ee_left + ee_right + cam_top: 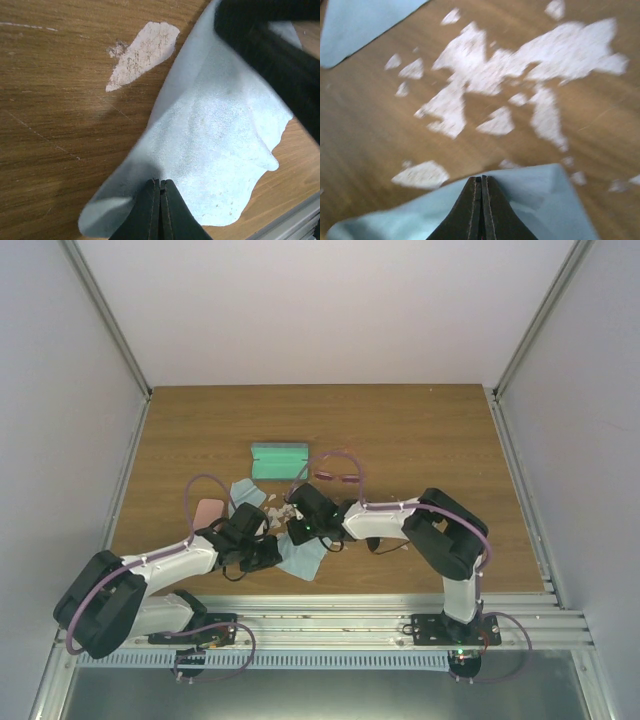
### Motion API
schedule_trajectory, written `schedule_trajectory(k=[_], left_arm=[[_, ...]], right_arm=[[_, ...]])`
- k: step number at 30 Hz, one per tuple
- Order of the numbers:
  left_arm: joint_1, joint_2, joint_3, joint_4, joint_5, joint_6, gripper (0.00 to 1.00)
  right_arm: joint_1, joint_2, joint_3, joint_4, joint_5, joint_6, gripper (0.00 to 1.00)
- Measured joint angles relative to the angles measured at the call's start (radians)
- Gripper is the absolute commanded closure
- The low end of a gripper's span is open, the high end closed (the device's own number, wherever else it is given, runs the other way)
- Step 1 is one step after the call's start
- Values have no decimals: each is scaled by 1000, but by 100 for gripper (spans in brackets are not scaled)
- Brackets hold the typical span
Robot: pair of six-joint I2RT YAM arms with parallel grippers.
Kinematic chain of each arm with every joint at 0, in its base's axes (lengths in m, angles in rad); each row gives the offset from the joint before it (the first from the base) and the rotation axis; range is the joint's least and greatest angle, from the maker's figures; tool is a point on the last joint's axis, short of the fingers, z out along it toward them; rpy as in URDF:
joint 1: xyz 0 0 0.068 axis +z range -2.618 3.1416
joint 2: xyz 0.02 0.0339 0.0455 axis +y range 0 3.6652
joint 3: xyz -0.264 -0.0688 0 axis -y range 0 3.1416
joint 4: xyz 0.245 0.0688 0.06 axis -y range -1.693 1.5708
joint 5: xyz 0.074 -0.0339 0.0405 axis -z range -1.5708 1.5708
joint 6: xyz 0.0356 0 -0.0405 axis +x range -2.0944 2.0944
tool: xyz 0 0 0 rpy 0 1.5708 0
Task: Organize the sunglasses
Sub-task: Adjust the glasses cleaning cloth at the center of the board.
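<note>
Clamped shut on opposite edges of the cloth [215,130] with left pincer [160,182] and right pincer [481,179]. Lift evenly, keep it taut, avoid slipping.

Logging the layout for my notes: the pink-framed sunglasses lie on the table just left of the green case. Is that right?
Not quite. The top external view shows the pink-framed sunglasses lying on the table just right of the green case, not left.

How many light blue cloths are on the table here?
2. One cloth lies beside the pink case; the other cloth lies nearer the bases, between the left arm and right arm, partly covered. More could hide under them.
</note>
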Motion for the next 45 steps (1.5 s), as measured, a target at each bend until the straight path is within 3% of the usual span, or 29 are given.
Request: schedule_trajectory(k=[9, 14, 20, 27, 33, 45], left_arm=[[0, -4, 0, -3, -3, 0, 100], [0, -8, 0, -8, -7, 3, 99], [0, -33, 3, -35, -26, 4, 92], [13, -97, 48, -72, -64, 12, 78], [47, -129, 92, -83, -86, 21, 78], [64, -60, 143, -76, -89, 30, 77]], right_arm=[[-40, 44, 53, 26, 154, 9, 99], [-51, 42, 50, 72, 129, -11, 88], [-57, -34, -18, 121, 47, 5, 84], [-33, -216, -125, 4, 12, 62, 84], [106, -235, -153, -124, -57, 109, 94], [158, -237, -213, -206, -32, 215, 91]])
